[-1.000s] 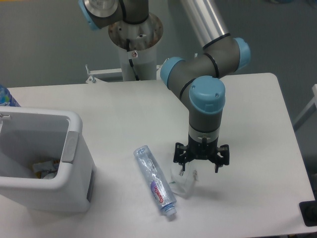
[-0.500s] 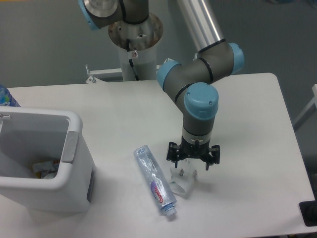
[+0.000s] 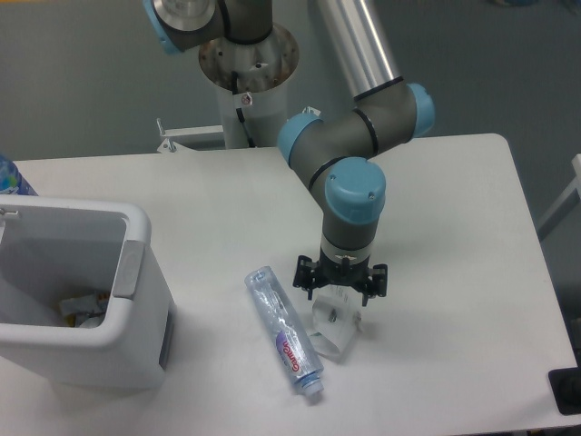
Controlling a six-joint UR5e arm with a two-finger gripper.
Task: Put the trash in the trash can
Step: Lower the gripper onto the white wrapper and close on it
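Two pieces of trash lie on the white surface (image 3: 454, 209) close to my gripper (image 3: 339, 292). My gripper points straight down, and the small clear pouch (image 3: 334, 331) sits directly beneath it, with a dark mark showing on the plastic. My gripper's fingers are spread wide open, with no hold on the pouch; the pouch looks to be resting on the surface.

Just to the left of my gripper in the picture lies the clear bottle (image 3: 284, 330), flat on its side. Its capped end points toward the near edge of the surface, and its red-and-blue label sits toward that end. The bottle lies just beside the pouch; I cannot tell whether the two touch.

Well to the left of my gripper in the picture stands the white bin (image 3: 127, 322), upright, with a thick rounded rim and a grey panel on the side facing me. Inside it, at the bottom, I can see some crumpled scraps (image 3: 83, 308) with yellow and white in them. Neither the bottle nor the pouch is in the bin.
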